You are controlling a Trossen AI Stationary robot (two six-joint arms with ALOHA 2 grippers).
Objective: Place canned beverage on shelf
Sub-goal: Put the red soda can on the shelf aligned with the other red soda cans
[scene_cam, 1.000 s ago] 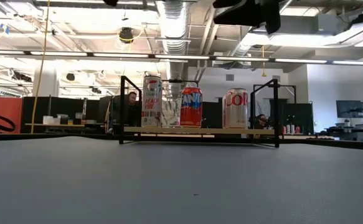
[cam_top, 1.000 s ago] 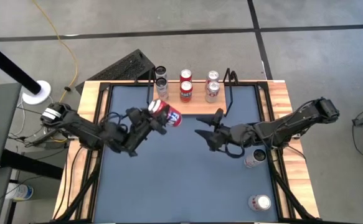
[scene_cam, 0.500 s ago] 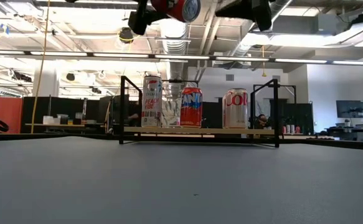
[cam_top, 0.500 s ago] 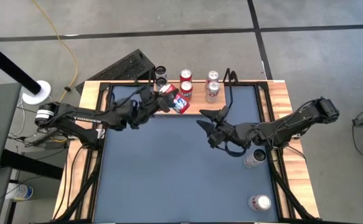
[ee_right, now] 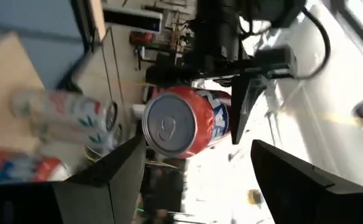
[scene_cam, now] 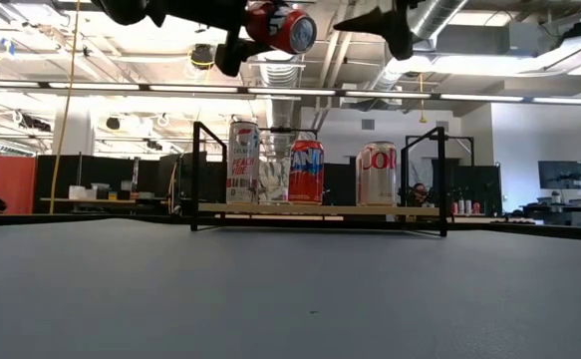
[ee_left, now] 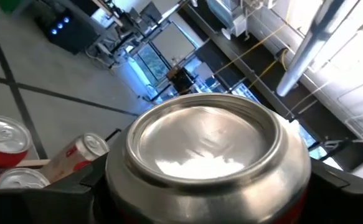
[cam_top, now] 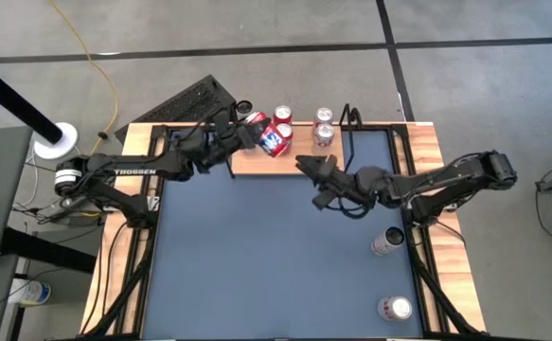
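Red canned beverage (cam_top: 272, 140) held on its side in the left claw (cam_top: 247, 138), in the air above the shelf (cam_top: 285, 159).
The shelf stands at the worktop's (cam_top: 276, 256) far edge. The right claw (cam_top: 306, 165) hovers near it, fingers spread, empty.

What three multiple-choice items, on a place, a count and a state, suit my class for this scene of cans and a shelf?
1. Where is the red can? A) on the floor B) in the air over the shelf C) lying on the table
2. How many cans stand on the table, off the shelf? A) two B) five C) none
3. How is the right gripper? A) shut on a can B) open, empty C) out of view

1 B: the left gripper holds it aloft.
2 A: both stand at the right.
3 B: nothing sits between its spread fingers.
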